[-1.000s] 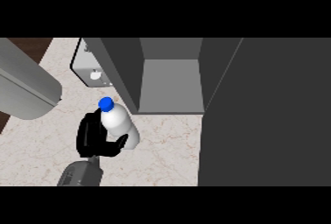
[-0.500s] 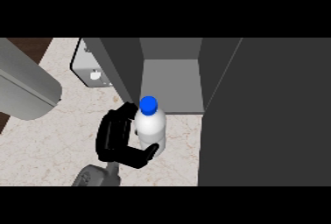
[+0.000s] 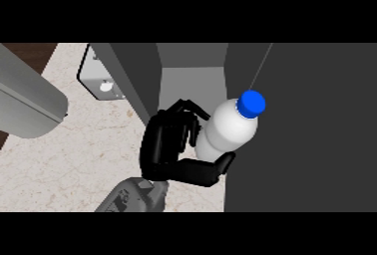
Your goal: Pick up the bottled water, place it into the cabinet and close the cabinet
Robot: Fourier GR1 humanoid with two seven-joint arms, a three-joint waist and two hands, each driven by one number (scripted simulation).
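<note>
At the far left, a big grey rounded object stands at a slant over the pale stone counter [image 3: 66, 159]. Behind it, a small grey box with a white knob [image 3: 103, 82] sits near the counter's back edge. Next comes the grey cabinet [image 3: 140, 74], its inside showing as a lighter grey space. In front of that space is the black hand [image 3: 165, 149] on its grey forearm, coming up from the bottom edge. Its fingers and thumb are curled round the bottled water [image 3: 232, 129], holding it up off the counter. The bottle is white with a blue cap and tilts to the right. To the right, the dark cabinet door [image 3: 309, 129] fills the view, and the bottle's cap shows against it.
</note>
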